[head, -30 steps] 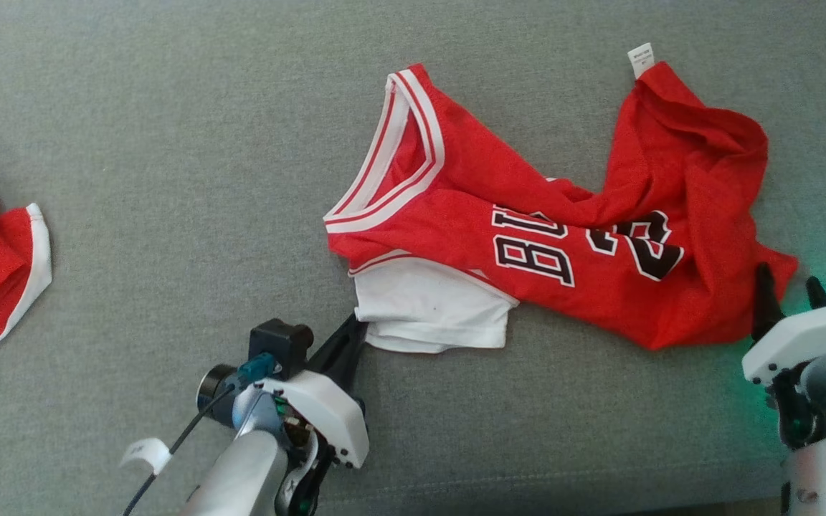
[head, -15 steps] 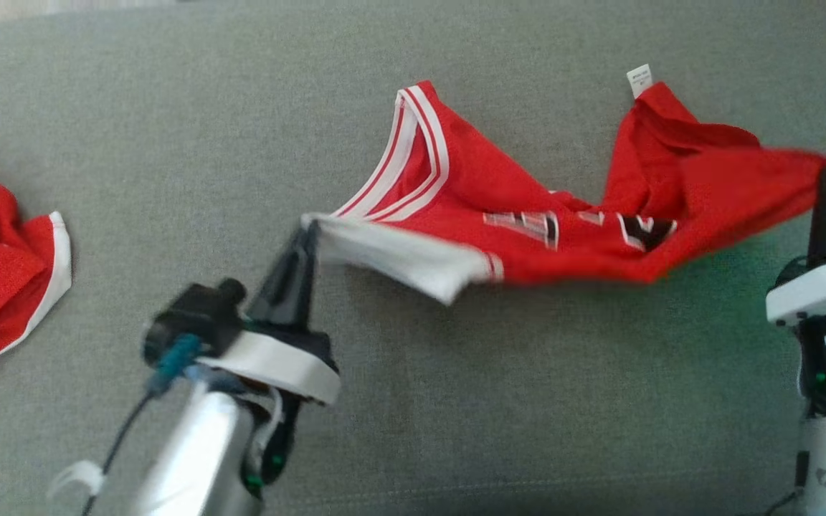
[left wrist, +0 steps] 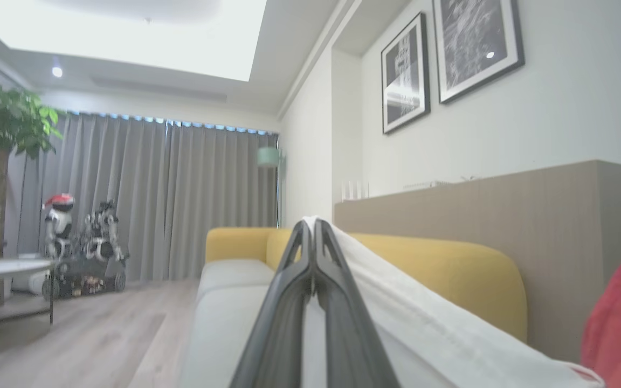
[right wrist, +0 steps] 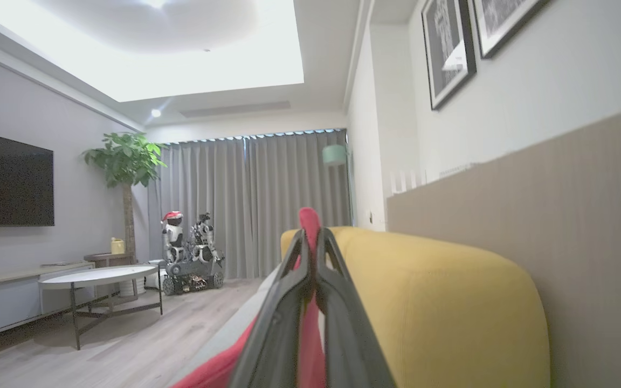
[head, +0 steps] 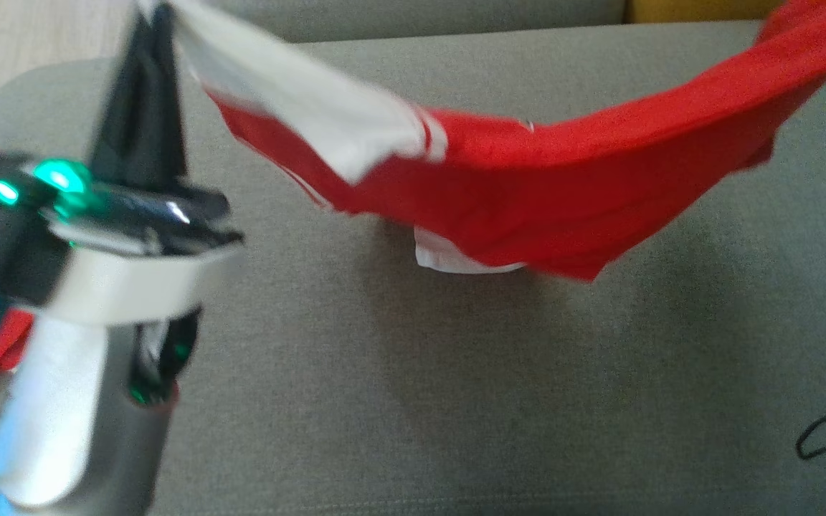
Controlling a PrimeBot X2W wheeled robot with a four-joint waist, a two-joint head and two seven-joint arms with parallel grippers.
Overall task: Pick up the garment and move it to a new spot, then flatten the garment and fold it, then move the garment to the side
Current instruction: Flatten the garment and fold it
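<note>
We judge this the carrying step: the garment [head: 542,179] sags between left fingers [left wrist: 304,253] pinching its white end and right fingers [right wrist: 297,264] pinching its red end, over the sofa [head: 456,401] — next, lower it taut onto a fresh spot.

Grey curtains [right wrist: 246,199], yellow sofa [right wrist: 450,302], wood floor [right wrist: 100,355]

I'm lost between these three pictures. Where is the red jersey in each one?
Head view: the jersey hangs across the upper half, from the left pincer at top left to the top right corner.
Left wrist view: its white part runs from the centre to the lower right.
Right wrist view: red cloth is pinched in the right pincer, bottom centre.
Shared landmark: the yellow cushion, at the head view's top edge and right of centre in both wrist views.
</note>
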